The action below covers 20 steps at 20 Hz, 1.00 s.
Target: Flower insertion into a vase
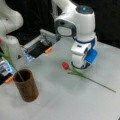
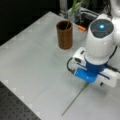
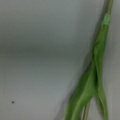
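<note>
Vase (image 1: 26,86) upright on table (image 1: 62,105), at a front view's lower left; near a front view's top (image 2: 65,35). Reddish-brown wall, dark inside. Already holds one green stalk (image 1: 10,60), leaning out over the rim toward a front view's upper left; leaves of it also seen above the rim (image 2: 72,10).

Flower (image 1: 75,72) flat on table, well apart from vase: red bud toward vase, long thin stem running off to a front view's lower right; stem end also seen (image 2: 75,100). Its green leaves fill the right side of the wrist view (image 3: 93,80).

Gripper (image 1: 78,66) low over flower, just behind the bud, at the leaves. Fingers hidden under the arm: spread or closed, cannot tell; contact with flower, cannot tell.
</note>
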Tool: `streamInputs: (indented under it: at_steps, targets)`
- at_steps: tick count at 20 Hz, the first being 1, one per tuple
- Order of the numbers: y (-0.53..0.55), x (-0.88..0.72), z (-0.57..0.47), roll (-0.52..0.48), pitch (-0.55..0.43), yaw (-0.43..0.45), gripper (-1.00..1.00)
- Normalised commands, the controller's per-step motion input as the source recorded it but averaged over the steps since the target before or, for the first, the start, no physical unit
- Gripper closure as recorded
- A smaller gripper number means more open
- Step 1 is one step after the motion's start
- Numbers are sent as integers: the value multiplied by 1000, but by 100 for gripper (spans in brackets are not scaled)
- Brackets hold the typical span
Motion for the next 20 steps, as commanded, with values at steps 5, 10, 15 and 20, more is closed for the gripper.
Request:
streamInputs:
  at_steps: [5,10,15,20]
  targets:
    - [134,186,-407,-250,5,-132,-100]
    - [93,315,-141,-101,61,-154,-100]
    - [-2,333,-31,-120,34,-125,-100]
    - [29,248,-49,-184,52,-104,-100]
